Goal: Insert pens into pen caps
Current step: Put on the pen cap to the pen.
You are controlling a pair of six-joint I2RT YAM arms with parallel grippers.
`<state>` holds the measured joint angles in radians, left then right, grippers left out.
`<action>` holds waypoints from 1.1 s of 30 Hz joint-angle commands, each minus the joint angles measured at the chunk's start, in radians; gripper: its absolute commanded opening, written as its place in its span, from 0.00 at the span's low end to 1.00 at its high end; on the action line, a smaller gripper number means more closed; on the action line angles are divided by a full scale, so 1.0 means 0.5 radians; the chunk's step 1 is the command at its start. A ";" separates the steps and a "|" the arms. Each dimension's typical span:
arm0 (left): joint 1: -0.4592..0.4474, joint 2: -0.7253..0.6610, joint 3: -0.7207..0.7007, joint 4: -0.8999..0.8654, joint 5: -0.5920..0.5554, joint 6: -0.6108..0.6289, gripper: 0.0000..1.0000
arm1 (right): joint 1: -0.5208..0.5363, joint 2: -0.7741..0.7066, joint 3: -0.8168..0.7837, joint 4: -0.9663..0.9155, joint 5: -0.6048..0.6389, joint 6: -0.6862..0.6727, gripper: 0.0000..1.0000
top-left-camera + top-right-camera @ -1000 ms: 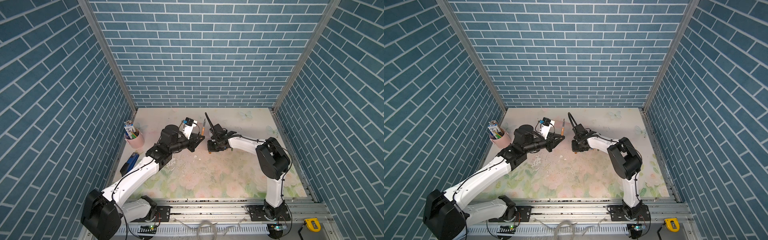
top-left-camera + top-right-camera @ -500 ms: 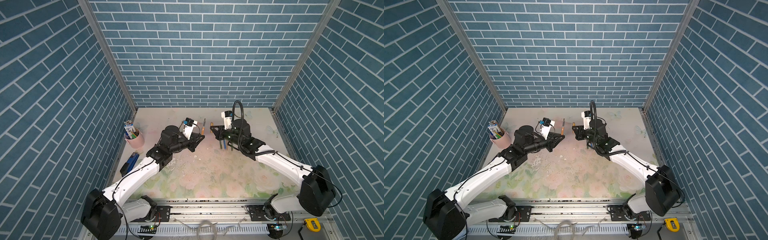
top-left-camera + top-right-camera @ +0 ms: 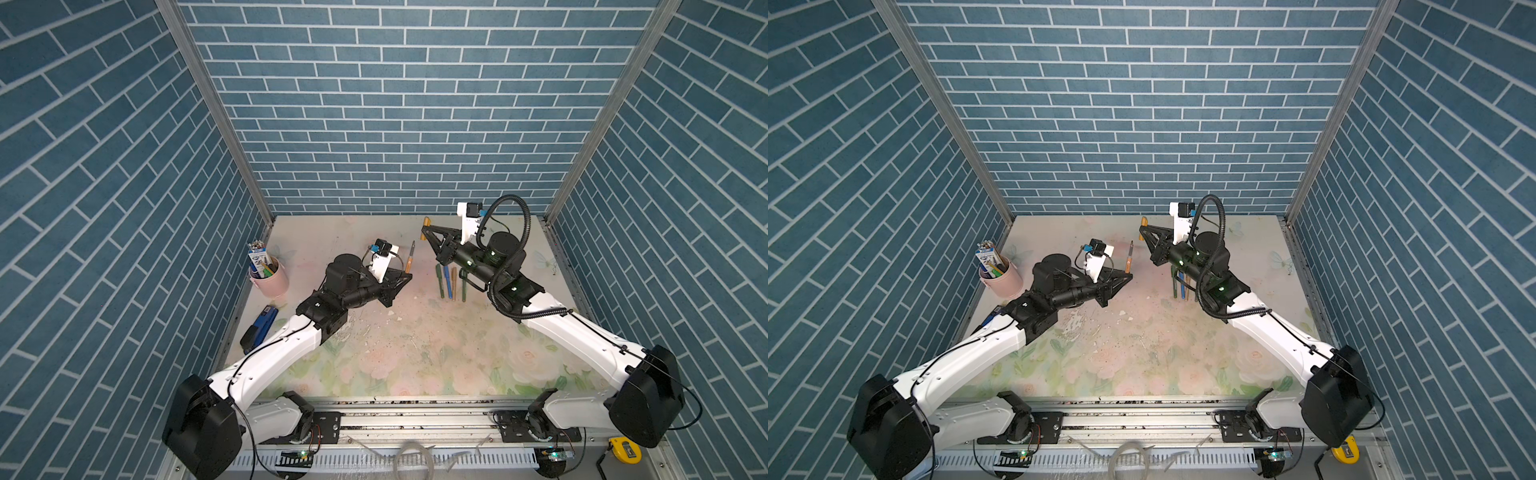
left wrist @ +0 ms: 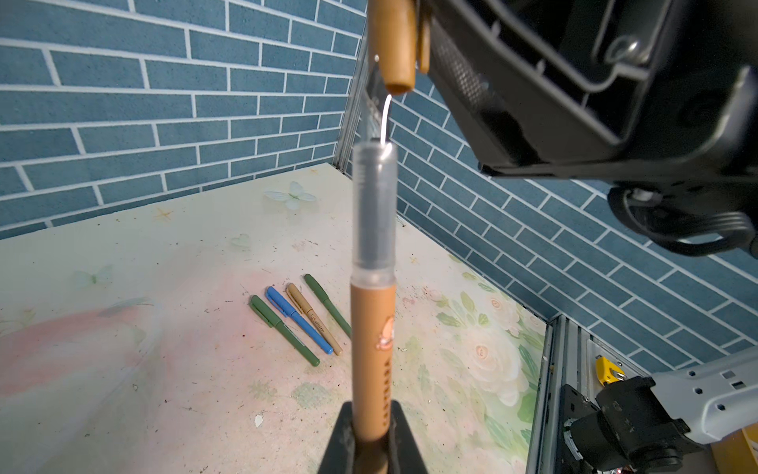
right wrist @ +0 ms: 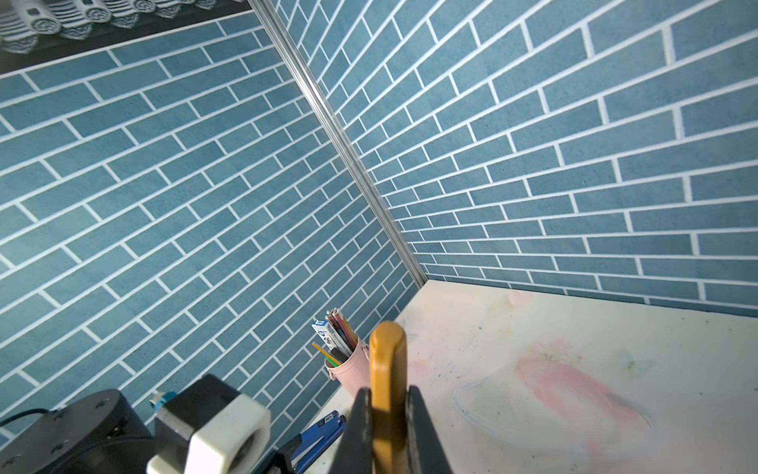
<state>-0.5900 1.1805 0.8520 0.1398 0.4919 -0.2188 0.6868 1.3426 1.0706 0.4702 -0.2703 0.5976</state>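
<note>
My left gripper (image 3: 405, 277) (image 4: 371, 431) is shut on the lower barrel of a golden-brown pen (image 3: 409, 257) (image 3: 1128, 258) (image 4: 372, 328). The pen stands upright with its grey tip section up. A golden-brown pen cap (image 3: 424, 228) (image 3: 1143, 226) (image 4: 396, 45) (image 5: 387, 365) is clamped in my shut right gripper (image 3: 428, 232) (image 5: 387, 414), which hangs in the air right of and behind the pen. In the left wrist view the cap's open end hangs just above the pen's tip, with a gap between them. Several pens (image 3: 451, 284) (image 4: 303, 320), green, blue and brown, lie side by side on the table under the right arm.
A pink cup (image 3: 272, 280) (image 5: 352, 371) with pencils and a carton stands at the left wall. A blue-and-black stapler (image 3: 259, 328) (image 5: 318, 433) lies in front of it. Blue brick walls close three sides of the floral table (image 3: 395, 353).
My right arm has lifted from the table surface with the cap and now holds it high near the back. The left arm and its pen have stayed put.
</note>
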 commanded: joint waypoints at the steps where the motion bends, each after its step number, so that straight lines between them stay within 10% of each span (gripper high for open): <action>1: -0.014 0.014 0.002 0.025 0.016 0.035 0.00 | -0.001 0.045 0.077 0.177 -0.110 0.096 0.02; 33: -0.011 0.011 -0.043 0.192 -0.096 -0.088 0.00 | 0.034 0.183 -0.151 0.423 -0.294 0.392 0.01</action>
<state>-0.5919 1.1912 0.8440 0.1570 0.4599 -0.2394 0.6918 1.4166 1.0130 0.6254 -0.3901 0.7479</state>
